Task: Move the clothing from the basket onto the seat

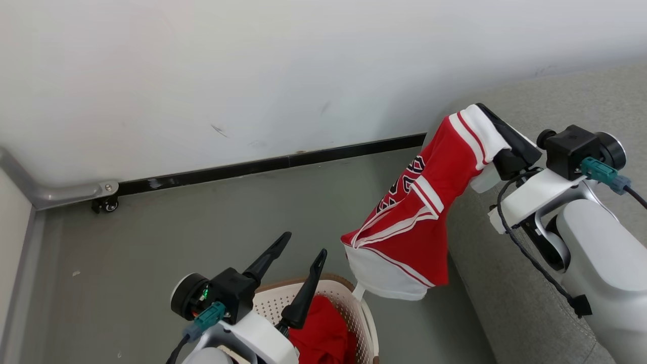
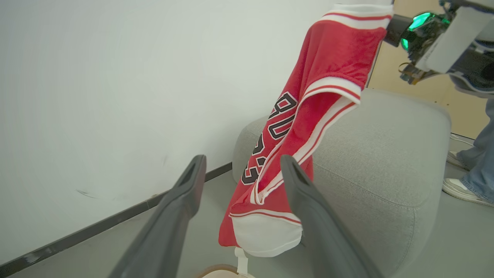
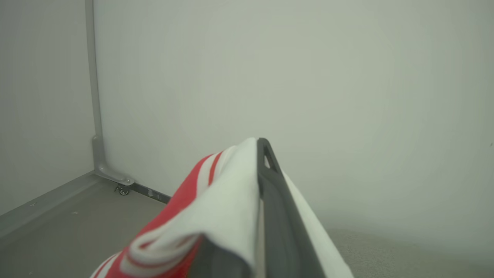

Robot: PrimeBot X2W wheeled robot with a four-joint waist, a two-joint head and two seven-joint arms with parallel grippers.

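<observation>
Wall point(image 1: 252, 76): plain white and scuffed, with a dark baseboard point(image 1: 263, 164) along its foot. The floor point(image 1: 151, 242) is grey-green.

The seat point(image 1: 505, 283) is grey woven fabric with a rounded edge. It stands against the wall on your right side, and no clothing lies on the part in view.

Your right arm point(image 1: 601, 263) reaches over the seat's edge. The jersey point(image 1: 414, 217) hangs full length from it, red with black-and-white lettering, white bands and a white lower panel. It hangs in the air beside the seat's flank, above the floor between seat and basket. You cannot tell whether it brushes the seat's side. Its white tag hangs right at the basket's far rim, and you cannot tell whether the two touch.

The basket point(image 1: 361, 308) is cream with perforated walls and a brown rim. It stands on the floor near the seat, under your left arm. Red cloth point(image 1: 323, 328) lies bunched inside it.

Your left gripper point(image 1: 305, 243) sits above the basket with its fingers spread wide and nothing between them. Your right gripper point(image 1: 488, 115) has its fingers pressed together on the jersey's white striped band, and the cloth drapes over both sides of them.

In the left wrist view, a person's legs point(image 2: 478, 162) in jeans and pale shoes stand beyond the seat.

A small caster point(image 1: 108, 205) sits at the wall's foot to the left.
</observation>
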